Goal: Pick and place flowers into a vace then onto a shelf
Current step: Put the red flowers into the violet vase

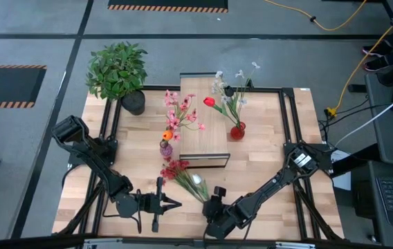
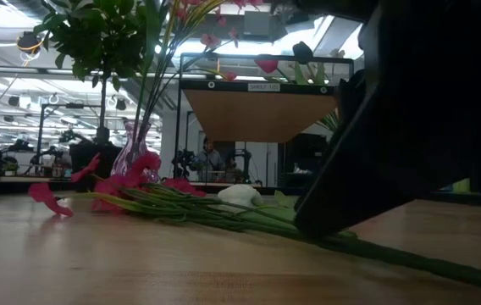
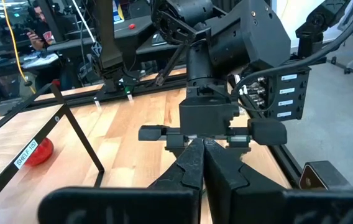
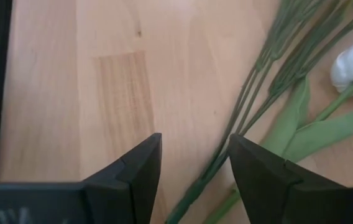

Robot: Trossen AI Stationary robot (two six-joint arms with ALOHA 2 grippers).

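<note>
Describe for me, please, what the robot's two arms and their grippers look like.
Both arms are dark, jointed and boxy. The right arm carries a small white label near its base, and the left wrist view shows white-labelled connectors with dark cables on its housing. The left gripper and right gripper each end in two black, wedge-shaped fingers.

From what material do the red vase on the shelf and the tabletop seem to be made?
Red vase: probably glass, glossy; its body looks translucent and shiny. Tabletop: light wood, apparently joined strips with a smooth matte finish; grain and block seams show.
</note>
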